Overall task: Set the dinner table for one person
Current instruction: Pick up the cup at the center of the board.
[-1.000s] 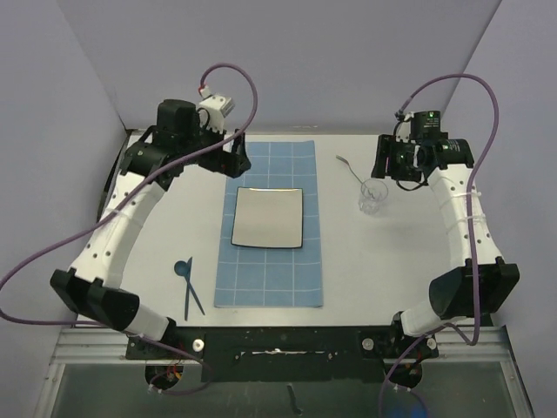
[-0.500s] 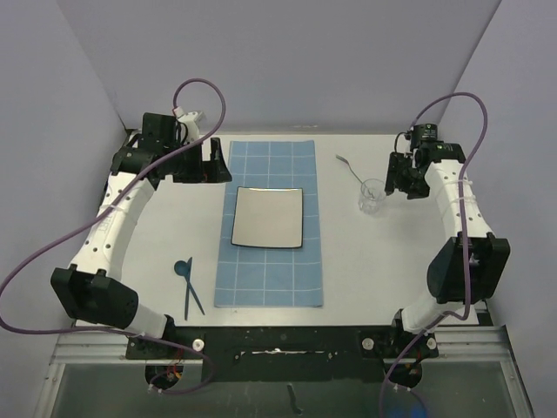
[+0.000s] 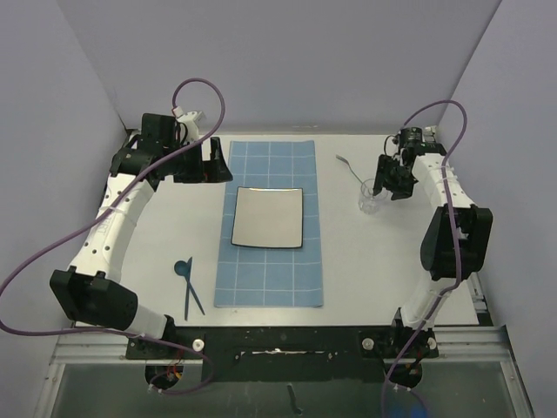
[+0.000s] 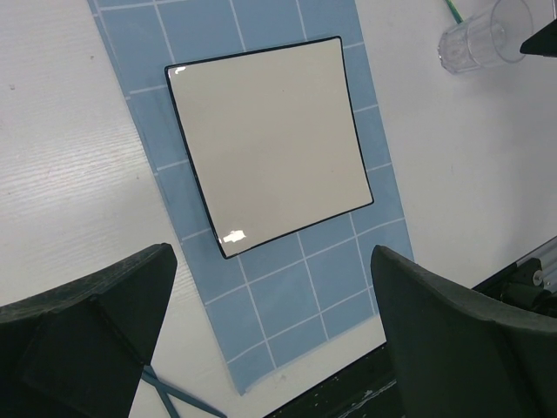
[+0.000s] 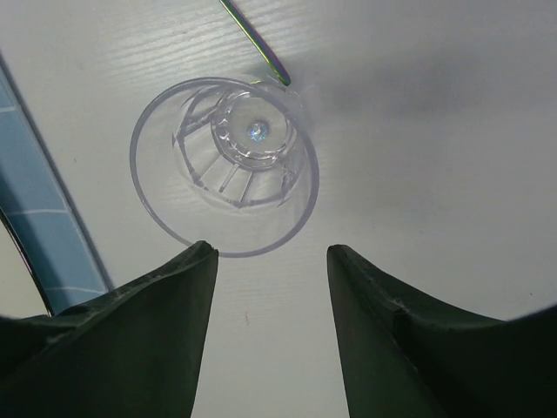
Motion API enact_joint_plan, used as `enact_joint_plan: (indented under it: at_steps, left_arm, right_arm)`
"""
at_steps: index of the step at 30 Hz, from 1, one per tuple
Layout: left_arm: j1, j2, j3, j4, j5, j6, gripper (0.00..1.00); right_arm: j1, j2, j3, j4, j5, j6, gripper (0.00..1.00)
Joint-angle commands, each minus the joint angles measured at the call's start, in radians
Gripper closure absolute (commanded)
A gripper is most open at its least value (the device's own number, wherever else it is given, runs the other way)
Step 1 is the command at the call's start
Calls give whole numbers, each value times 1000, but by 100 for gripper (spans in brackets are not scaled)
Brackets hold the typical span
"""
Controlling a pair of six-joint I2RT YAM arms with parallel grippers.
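The right gripper (image 5: 271, 247) hangs over the far right of the table with its fingers parted and nothing between them. The rim of a clear glass (image 5: 224, 165) stands upright just at the mouth of the gap. A thin spoon (image 5: 257, 43) lies just beyond the glass, angling away to the far left. The left gripper (image 4: 270, 252) hovers spread wide and empty at the far left, beside a blue gridded mat (image 3: 270, 157) that carries a square dark-rimmed plate (image 3: 268, 217). Two blue utensils (image 3: 190, 283) lie near left of the mat. Under everything sits the dinner table (image 3: 392, 261) — white, flat, its long axis apparently running left to right — with a black rail (image 3: 278, 335) along its near edge.
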Motion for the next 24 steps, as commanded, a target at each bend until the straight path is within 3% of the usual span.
enact_joint_plan:
  at_steps: [1,14,16,21,24]
  left_arm:
    - [1,-11,16,42,8,-4,5]
    - [1,8,31,33,10,-4,5]
    - [1,11,34,33,10,-4,5]
    - [1,14,37,38,12,-10,4]
    - [1,16,35,47,14,-16,5]
  right_arm:
    - [3,21,58,56,-9,2,46]
    - [1,137,51,105,-20,4,51]
    - [1,149,55,108,-24,3,59]
    - [1,169,66,107,-31,5,100]
    - [1,175,68,107,-44,4,100]
